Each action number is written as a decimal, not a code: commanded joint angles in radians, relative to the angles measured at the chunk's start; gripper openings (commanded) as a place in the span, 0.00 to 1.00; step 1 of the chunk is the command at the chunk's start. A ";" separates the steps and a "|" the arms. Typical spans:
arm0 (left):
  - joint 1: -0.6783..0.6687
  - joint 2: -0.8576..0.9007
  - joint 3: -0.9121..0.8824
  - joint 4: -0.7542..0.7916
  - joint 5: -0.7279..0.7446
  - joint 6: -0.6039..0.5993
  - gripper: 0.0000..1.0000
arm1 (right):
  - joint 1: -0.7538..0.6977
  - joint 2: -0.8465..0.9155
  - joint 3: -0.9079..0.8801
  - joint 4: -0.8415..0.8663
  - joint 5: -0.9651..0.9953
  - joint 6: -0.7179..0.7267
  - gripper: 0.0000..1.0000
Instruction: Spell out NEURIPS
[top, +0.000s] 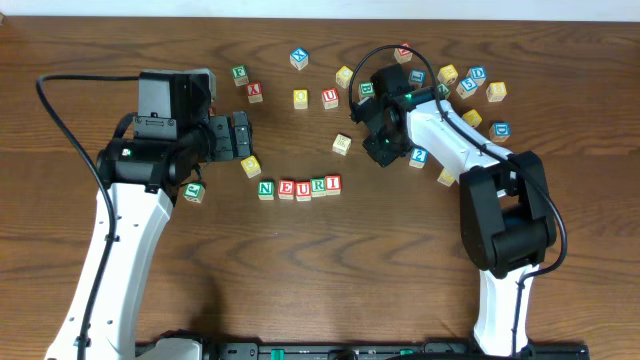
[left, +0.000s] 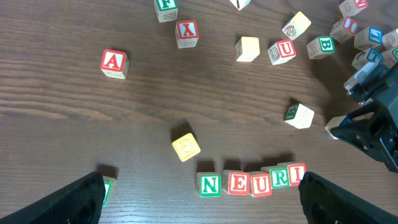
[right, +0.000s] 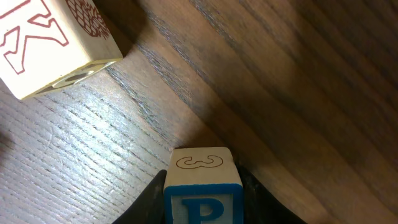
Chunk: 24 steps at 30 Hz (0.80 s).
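Observation:
Five cubes stand in a row reading N (left: 209, 185), E (left: 237, 183), U (left: 259, 184), R (left: 280, 177), I (left: 296, 174), in the overhead view at the table's middle (top: 300, 188). My right gripper (top: 385, 150) is up and to the right of the row's I end. In the right wrist view its fingers press both sides of a blue P cube (right: 202, 186) that rests on the table. My left gripper (top: 243, 137) hangs wide open behind and to the left of the row's left end, holding nothing. I cannot pick out an S cube.
A pale cube with a red K (right: 50, 43) lies close to the left of the P cube. A yellow cube (top: 250, 166), a red A cube (top: 254, 92) and a second U cube (top: 329, 97) lie behind the row. Several cubes cluster at the back right (top: 470, 85). A green cube (top: 194, 191) sits by my left arm.

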 joint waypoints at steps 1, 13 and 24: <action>0.002 -0.009 0.023 0.000 0.006 0.006 0.98 | 0.001 -0.016 -0.002 -0.005 0.001 0.025 0.28; 0.002 -0.009 0.023 0.000 0.006 0.006 0.98 | 0.002 -0.016 0.025 -0.036 0.001 0.055 0.14; 0.002 -0.009 0.023 0.000 0.006 0.006 0.98 | 0.014 -0.017 0.057 -0.077 0.001 0.081 0.09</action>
